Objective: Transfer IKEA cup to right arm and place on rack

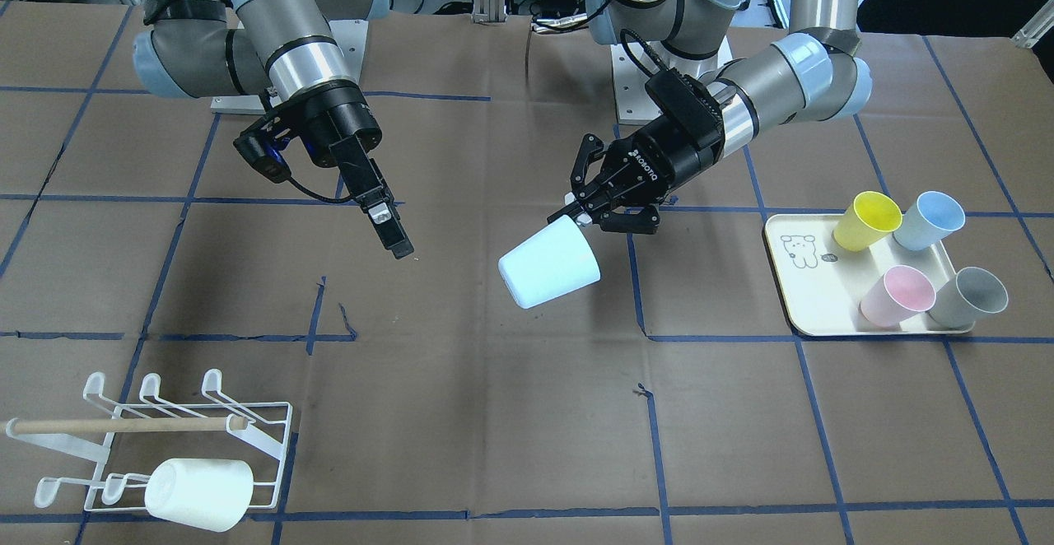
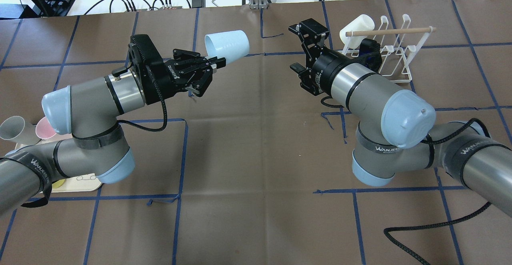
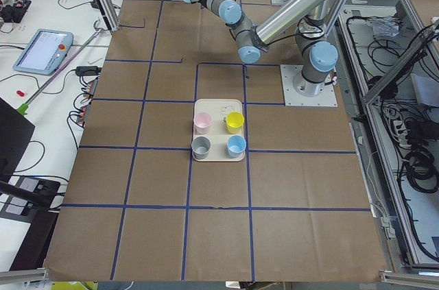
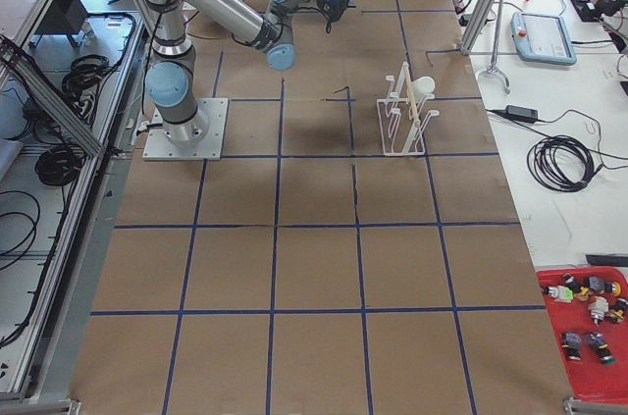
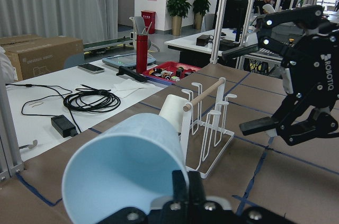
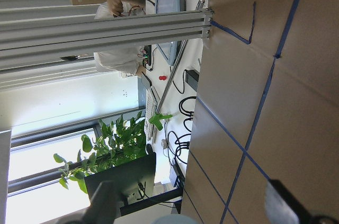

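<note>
Held sideways above the tabletop [image 2: 256,157], the pale blue cup [image 2: 228,45] is pinched at its rim by the left gripper [image 2: 218,61], base pointing toward the right gripper [image 2: 303,49], whose fingers are spread wide.

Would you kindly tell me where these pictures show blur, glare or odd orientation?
Right wrist view: turned sideways, windows blown out, the right hand blurred at the bottom. Left wrist view: the pale blue cup looms large up close. Front-facing view: evenly lit, sharp.
</note>
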Motion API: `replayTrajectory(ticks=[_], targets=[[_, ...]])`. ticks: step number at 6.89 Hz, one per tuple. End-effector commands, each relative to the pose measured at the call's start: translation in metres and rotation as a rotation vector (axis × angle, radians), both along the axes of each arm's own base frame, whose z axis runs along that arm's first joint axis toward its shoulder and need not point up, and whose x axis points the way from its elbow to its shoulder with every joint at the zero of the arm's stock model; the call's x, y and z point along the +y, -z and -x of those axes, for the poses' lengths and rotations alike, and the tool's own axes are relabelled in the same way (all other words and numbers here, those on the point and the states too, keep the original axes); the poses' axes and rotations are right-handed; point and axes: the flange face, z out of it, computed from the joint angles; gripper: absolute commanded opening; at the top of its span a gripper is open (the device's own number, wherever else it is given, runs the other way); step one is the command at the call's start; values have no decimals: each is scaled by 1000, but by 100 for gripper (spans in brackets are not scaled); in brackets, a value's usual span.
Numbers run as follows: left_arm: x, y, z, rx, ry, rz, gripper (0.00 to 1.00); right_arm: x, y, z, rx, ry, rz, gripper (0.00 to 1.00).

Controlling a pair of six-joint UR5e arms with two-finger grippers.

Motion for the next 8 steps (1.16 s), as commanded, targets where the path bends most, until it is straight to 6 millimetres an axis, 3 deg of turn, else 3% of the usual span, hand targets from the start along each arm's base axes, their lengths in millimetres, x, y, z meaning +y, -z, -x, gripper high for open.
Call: replayTrajectory(ticks=[1, 3, 5, 8], targets=[[2, 5, 1, 33, -11, 3, 0, -2, 6, -1, -4, -2, -59, 100], [3, 6, 5, 37, -3, 3, 0, -3, 5, -6, -2, -12, -72, 100], [10, 7, 26, 28, 32, 2, 0, -1, 1, -29, -11, -54, -105, 99], [10, 8, 27, 28, 34, 2, 1, 1, -2, -46, -9, -78, -126, 98]])
